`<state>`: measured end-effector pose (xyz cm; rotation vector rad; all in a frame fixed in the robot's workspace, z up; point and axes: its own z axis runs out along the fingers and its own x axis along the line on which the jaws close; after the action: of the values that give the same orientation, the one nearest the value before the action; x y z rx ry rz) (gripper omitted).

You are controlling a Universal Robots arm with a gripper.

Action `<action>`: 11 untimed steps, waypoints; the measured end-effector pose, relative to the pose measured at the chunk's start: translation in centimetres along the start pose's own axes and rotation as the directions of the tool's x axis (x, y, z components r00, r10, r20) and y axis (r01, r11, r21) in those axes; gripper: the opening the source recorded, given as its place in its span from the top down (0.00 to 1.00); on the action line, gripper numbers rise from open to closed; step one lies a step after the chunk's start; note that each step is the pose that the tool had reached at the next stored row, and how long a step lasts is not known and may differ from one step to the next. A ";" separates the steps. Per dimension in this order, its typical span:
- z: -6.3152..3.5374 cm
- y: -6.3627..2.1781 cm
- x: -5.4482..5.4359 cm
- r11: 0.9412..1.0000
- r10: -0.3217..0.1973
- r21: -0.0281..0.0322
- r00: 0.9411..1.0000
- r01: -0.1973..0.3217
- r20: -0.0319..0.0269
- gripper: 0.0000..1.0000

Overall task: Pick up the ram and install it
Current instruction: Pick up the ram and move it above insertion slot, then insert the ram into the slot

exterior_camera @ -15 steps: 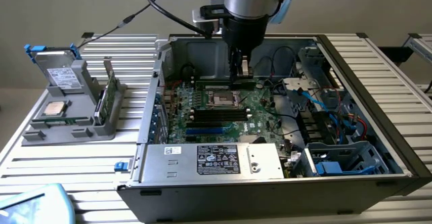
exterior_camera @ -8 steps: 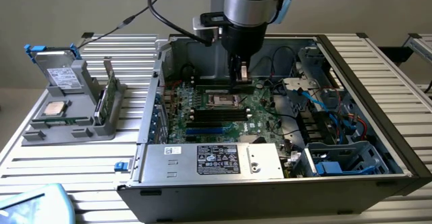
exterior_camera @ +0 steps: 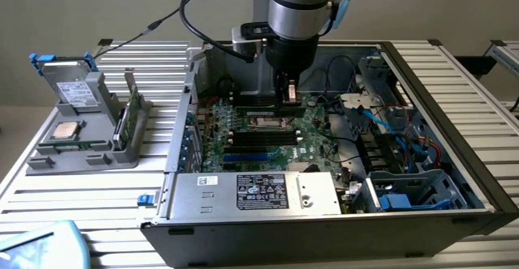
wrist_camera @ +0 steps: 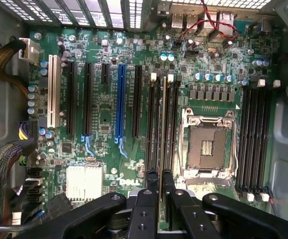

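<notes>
On my exterior feed the gripper (exterior_camera: 285, 99) hangs straight down inside the open computer case (exterior_camera: 454, 99), at about 12 o'clock from the middle of the motherboard (exterior_camera: 276, 141). The wrist camera shows the hand nearly closed, its two fingers (wrist_camera: 152, 180) pinching the ram (wrist_camera: 162, 124) between them. I see the stick edge-on as a thin pale line. It runs lengthwise along the bank of black slots (wrist_camera: 173, 124) just beside the empty processor socket (wrist_camera: 206, 144). I can't tell whether its lower edge is touching a slot or is just above one. In the exterior view, the silver power supply (exterior_camera: 259, 193) sits at 6 o'clock of the board. The grey holder (exterior_camera: 81, 153), with a drive (exterior_camera: 73, 90) and a processor chip (exterior_camera: 65, 130), lies outside the case at 9 o'clock.
</notes>
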<state>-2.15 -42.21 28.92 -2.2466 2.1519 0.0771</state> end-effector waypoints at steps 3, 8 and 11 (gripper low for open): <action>0.01 0.00 0.0 1.000 0.000 0.000 1.000 0.000 0.000 0.85; 0.01 0.00 0.0 1.000 0.000 0.000 1.000 0.000 0.000 0.85; 0.01 0.00 0.0 1.000 0.000 0.000 1.000 0.000 0.000 0.85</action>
<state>-2.15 -42.21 28.91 -2.2466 2.1519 0.0774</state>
